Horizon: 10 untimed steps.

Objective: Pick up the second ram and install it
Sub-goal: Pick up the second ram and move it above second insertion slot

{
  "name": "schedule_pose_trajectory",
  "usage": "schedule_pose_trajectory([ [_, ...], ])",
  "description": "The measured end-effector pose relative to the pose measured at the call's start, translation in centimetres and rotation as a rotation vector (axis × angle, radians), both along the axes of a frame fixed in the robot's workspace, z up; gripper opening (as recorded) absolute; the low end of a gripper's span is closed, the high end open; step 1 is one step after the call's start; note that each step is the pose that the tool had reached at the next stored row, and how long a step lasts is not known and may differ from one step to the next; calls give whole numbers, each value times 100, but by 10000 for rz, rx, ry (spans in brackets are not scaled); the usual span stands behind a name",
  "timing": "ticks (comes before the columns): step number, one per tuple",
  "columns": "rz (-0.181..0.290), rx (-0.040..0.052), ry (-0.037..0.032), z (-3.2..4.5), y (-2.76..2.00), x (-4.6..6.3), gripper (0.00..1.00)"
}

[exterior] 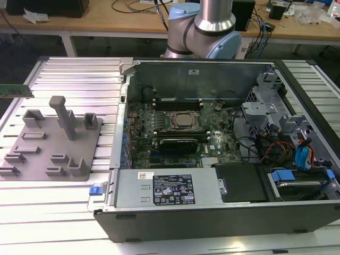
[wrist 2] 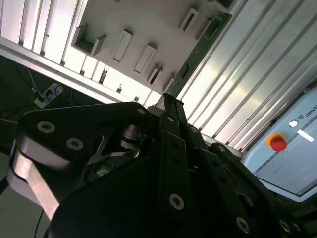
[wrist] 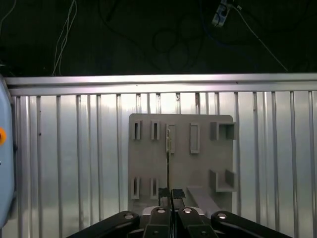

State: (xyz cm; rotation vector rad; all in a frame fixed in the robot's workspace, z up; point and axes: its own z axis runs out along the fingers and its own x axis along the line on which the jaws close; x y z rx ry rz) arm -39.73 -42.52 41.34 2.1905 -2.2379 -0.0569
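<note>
At the exterior view's far left edge, the second ram (exterior: 16, 91) showed as a thin green stick lying level, raised clear of the ribbed metal surface (exterior: 79, 69) and just beyond the grey fixture plate (exterior: 42, 154) with its upright blocks. To the exterior view's right of the plate stood the open computer case (exterior: 202, 69), with the processor socket (exterior: 183, 121) near the middle of its board, the memory slots (exterior: 178, 101) just behind it and a black expansion card (exterior: 178, 143) in front. The arm's base (exterior: 204, 26) rose behind the case.

Seen in the second wrist view, the claw (wrist 2: 167, 99) was closed narrowly on the middle of the green stick (wrist 2: 200, 52). The board ran out from the dark fingertips (wrist 2: 171, 116) across the bright ribs, passing alongside the slotted fixture plate (wrist 2: 148, 29). A red button (wrist 2: 277, 143) sat on a pale panel off to one side.

Seen in the first wrist view, the stick (wrist: 169, 158) appeared edge-on — a thin dark line held between the claw's (wrist: 170, 192) pinched fingertips (wrist: 163, 191). It hung over the fixture plate (wrist: 181, 168) in line with one of its narrow slots; whether it touched the plate could not be told.
</note>
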Motion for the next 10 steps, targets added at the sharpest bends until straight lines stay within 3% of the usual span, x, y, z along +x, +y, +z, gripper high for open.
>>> schedule_pose_trajectory([
  [5, 1, 0, -1, 0, 0, 432, 9],
  [7, 0, -2, 4, 7, 0, 494, 9],
  [10, 0, 2, 0, 38, 0, 497, 9],
])
